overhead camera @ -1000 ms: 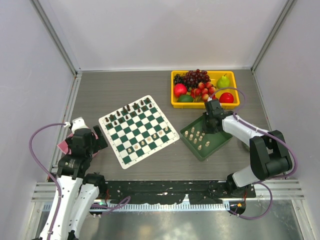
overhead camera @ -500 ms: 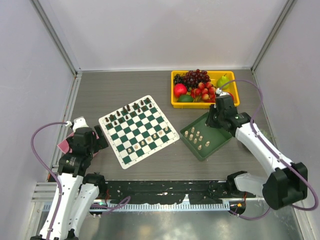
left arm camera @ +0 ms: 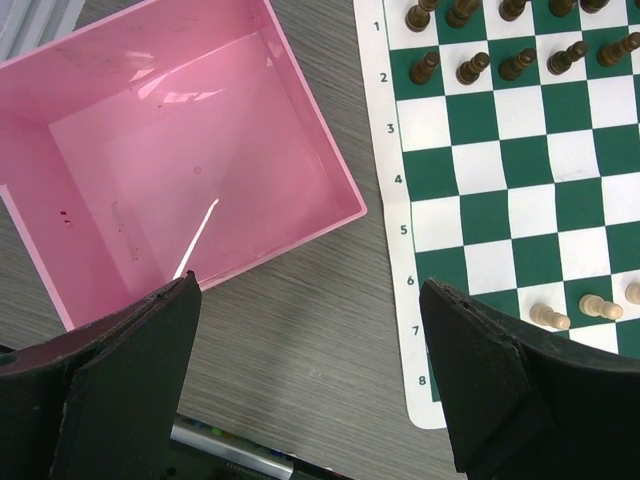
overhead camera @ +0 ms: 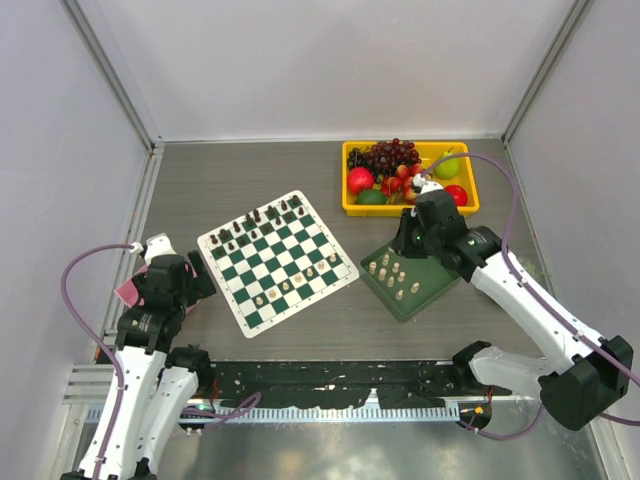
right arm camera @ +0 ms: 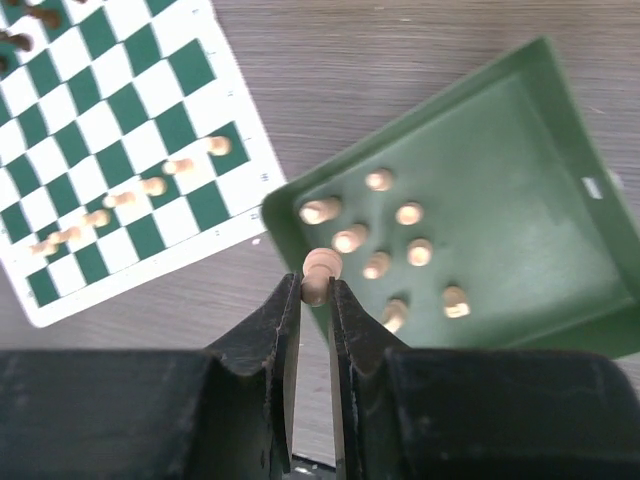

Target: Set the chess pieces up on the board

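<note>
1. Right gripper (right arm camera: 316,287): fingers pressed in on one cream piece (right arm camera: 320,270), which is pinched by its head end with the wider base sticking out past the fingertips
2. In the right wrist view that held piece lines up with the near rim of the green tray (right arm camera: 520,190) (height above it can't be read from the frames)
3. Ahead of the right fingertips and off to their right, eight loose cream pieces (right arm camera: 408,213) stand in the tray. They are bunched in the half nearest the hand, and the far half is bare
4. Ahead and to the left of the right fingertips is the board (right arm camera: 120,120), with a diagonal line of cream pieces on its near rows (right arm camera: 150,186)
5. The board and tray sit near each other without touching, and a strip of table shows between them
6. Behind the right hand in the top view is a yellow tray (overhead camera: 470,206) holding grapes (overhead camera: 388,155) and other fruit
7. Left gripper (left arm camera: 310,292): fingers spread wide with nothing between them
8. Under the left hand, a pink box (left arm camera: 180,170) sits ahead and to the left of the fingertips, and the numbered edge of the board is ahead and to the right
9. From the left hand, the dark pieces (left arm camera: 425,67) fill the far rows of the board, and a few cream pieces stand close to the right finger (left arm camera: 490,370)
</note>
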`<move>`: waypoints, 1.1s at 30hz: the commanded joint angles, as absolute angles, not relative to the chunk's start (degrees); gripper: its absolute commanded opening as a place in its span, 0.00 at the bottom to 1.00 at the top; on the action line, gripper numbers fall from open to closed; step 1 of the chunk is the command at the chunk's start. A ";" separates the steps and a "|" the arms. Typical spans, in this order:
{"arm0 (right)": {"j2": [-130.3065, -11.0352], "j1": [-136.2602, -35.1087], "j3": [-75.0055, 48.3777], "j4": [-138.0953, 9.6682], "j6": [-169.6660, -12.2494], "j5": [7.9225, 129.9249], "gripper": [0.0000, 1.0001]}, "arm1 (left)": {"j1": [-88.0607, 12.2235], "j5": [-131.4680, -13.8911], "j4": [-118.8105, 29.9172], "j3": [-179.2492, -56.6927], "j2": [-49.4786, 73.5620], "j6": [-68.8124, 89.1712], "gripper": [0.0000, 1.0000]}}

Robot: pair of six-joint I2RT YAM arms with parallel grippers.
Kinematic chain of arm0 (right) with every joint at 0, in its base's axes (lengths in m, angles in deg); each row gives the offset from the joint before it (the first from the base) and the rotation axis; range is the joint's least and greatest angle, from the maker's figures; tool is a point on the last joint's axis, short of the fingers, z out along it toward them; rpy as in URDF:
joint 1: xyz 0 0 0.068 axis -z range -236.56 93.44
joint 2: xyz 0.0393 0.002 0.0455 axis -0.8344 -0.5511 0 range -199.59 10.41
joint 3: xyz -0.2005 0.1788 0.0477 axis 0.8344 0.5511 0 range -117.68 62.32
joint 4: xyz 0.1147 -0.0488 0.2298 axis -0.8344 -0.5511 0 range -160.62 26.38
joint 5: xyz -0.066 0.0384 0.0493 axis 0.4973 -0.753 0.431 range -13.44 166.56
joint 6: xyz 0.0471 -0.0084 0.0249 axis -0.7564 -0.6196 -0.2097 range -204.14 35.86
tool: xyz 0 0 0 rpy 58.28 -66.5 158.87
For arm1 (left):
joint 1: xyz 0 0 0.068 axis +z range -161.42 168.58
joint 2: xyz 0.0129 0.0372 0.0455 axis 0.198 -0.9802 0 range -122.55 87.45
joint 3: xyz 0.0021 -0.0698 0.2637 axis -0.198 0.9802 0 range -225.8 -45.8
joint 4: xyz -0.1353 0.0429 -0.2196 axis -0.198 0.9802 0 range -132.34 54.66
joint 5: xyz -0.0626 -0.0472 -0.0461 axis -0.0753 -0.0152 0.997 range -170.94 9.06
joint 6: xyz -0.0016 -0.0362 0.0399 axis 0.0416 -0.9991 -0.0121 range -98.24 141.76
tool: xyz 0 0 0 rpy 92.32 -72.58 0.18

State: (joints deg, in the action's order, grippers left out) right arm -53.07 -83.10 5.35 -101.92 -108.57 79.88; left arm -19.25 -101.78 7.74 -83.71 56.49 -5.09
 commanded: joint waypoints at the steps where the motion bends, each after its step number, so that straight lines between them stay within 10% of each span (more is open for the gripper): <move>1: -54.18 -90.29 1.24 -99.66 -113.75 81.75 0.16 | -18.98 -103.53 7.31 -84.82 56.95 -5.66 0.99; 17: -88.89 -119.03 -26.17 -97.63 -111.66 85.18 0.17 | -18.98 -105.55 7.32 -84.65 59.23 -5.84 0.99; 33: -110.79 -126.34 -41.21 -94.82 -108.67 84.92 0.16 | -18.98 -108.27 7.49 -84.39 63.19 -6.28 0.99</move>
State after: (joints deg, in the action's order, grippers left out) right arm -110.25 -126.42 -37.03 -97.11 -109.95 83.55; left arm -19.25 -106.46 8.42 -83.71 62.35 -5.29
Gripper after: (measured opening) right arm 0.202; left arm 0.991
